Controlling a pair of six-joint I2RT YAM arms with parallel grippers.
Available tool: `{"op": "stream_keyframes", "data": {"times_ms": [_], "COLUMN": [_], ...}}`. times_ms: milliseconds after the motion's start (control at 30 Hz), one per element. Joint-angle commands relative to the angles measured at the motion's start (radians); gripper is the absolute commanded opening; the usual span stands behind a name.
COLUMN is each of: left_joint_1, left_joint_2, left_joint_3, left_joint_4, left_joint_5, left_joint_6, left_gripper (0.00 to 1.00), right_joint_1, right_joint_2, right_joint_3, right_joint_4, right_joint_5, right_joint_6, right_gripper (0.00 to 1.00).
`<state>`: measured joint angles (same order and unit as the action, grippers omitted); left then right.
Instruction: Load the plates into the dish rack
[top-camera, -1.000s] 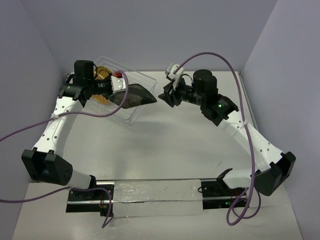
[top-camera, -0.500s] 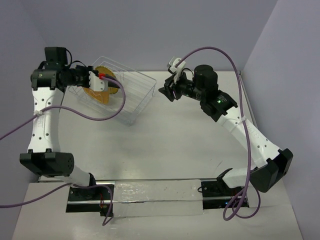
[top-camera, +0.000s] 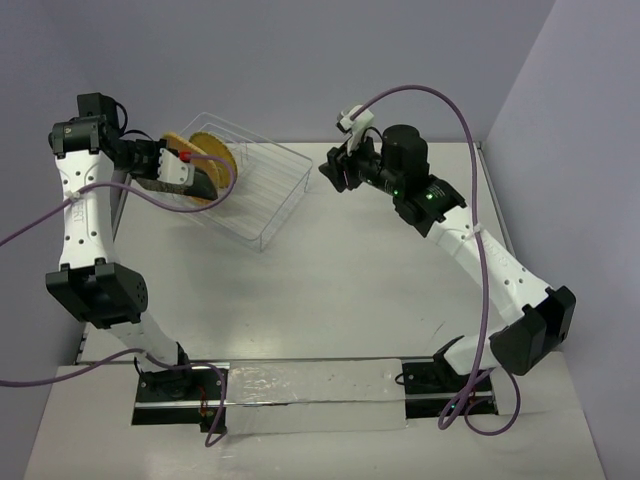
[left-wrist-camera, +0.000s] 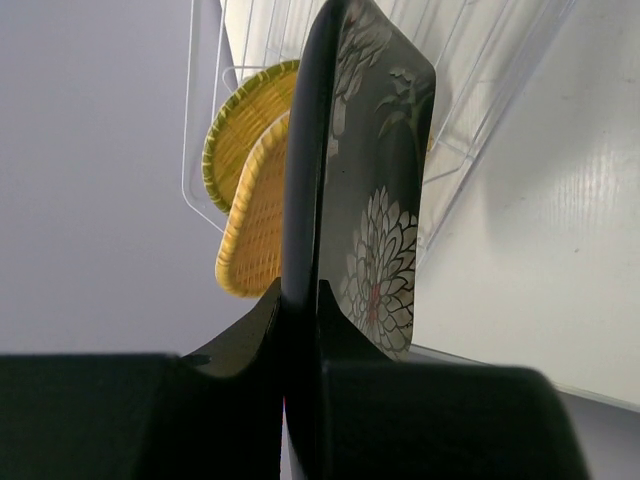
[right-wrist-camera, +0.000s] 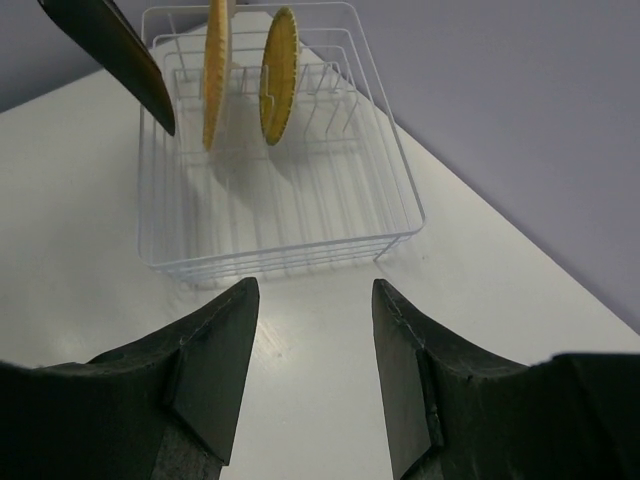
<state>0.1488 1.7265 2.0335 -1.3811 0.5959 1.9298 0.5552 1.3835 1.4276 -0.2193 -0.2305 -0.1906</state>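
Both arms reach from the near edge of the white table (top-camera: 330, 300) toward its far side. Right gripper (right-wrist-camera: 312, 290): released, jaws standing apart with nothing between them, held above the table surface and aimed at the dish rack (right-wrist-camera: 270, 262), well short of it. Left gripper (left-wrist-camera: 298, 300): clamped on the upper edge of the black plate (left-wrist-camera: 375, 200), which is carried on edge with its flowered face turned to the rack. The black plate hangs tilted over the rack's left end, just beside the orange plate (right-wrist-camera: 215, 70); contact with the wire cannot be determined. The rack sits at the far left of the table. Inside it, the orange plate stands on edge, and the smaller yellow plate (right-wrist-camera: 278, 75) stands on edge beyond it, the two apart and roughly parallel.
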Motion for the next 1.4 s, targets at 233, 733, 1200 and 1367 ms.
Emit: {"op": "stream_keyframes", "data": {"times_ms": [233,733,1200,1367], "left_joint_1": [0.058,0.049,-0.083,-0.093], "left_joint_2": [0.051,0.120,0.192,0.242], "left_joint_3": [0.063,0.138,0.092,0.176], "left_joint_4": [0.111,0.242,0.295,0.218], "left_joint_5": [0.068,0.107,-0.092,-0.109], "left_joint_6": [0.605,0.661,0.666,0.667], "left_gripper": [0.00,0.00,0.00,0.00], "right_joint_1": [-0.006,-0.006,-0.006,-0.006], "right_joint_2": [0.060,0.206,0.320,0.341], "right_joint_3": [0.061,0.171,0.264,0.286], "right_joint_4": [0.131,0.139,0.139,0.139], "right_joint_5": [0.113,0.163,0.203,0.220], "right_joint_6": [0.109,0.155,0.172,0.183], "right_gripper": [0.56,0.56,0.56,0.56]}}
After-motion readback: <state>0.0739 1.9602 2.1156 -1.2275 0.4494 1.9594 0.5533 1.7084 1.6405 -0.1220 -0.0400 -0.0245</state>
